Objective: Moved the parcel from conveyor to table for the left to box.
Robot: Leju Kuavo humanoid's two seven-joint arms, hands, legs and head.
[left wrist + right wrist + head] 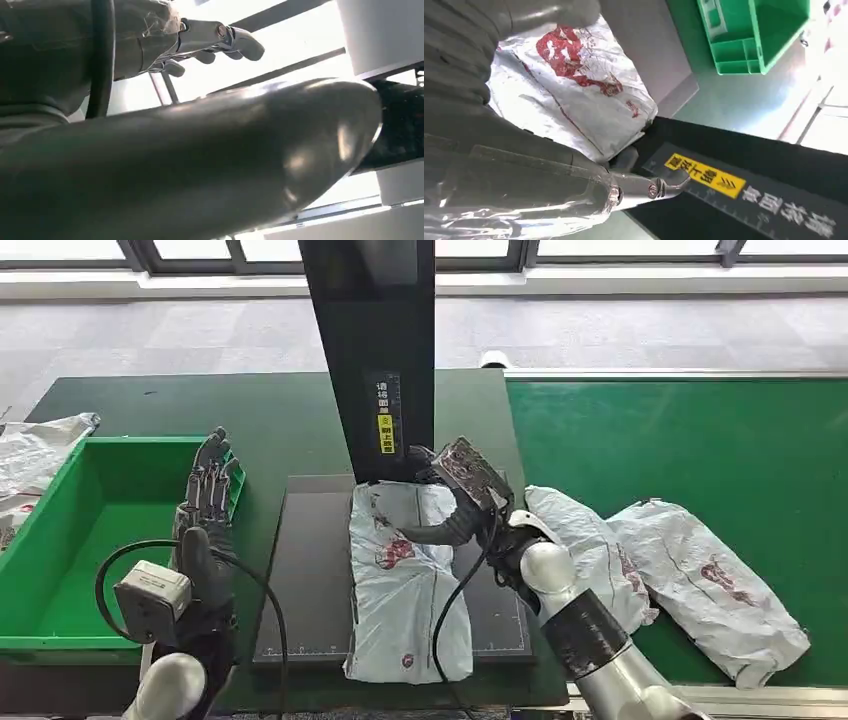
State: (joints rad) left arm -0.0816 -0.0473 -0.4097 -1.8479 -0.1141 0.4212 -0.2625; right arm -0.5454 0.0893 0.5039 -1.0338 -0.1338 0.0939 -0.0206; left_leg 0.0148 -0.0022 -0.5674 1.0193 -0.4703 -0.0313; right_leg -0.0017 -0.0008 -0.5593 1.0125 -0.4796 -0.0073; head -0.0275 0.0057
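One parcel (405, 585) lies lengthwise toward the black post (375, 350).

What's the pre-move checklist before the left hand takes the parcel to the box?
1. Parcel lying on the dark pad: ok.
2. Right hand clear of the parcel: not ok, it sits at the parcel's far end; contact cannot tell.
3. Left hand empty, fingers apart: ok.
4. Green bin open with room: ok.
5. Two more parcels waiting on the conveyor: ok.
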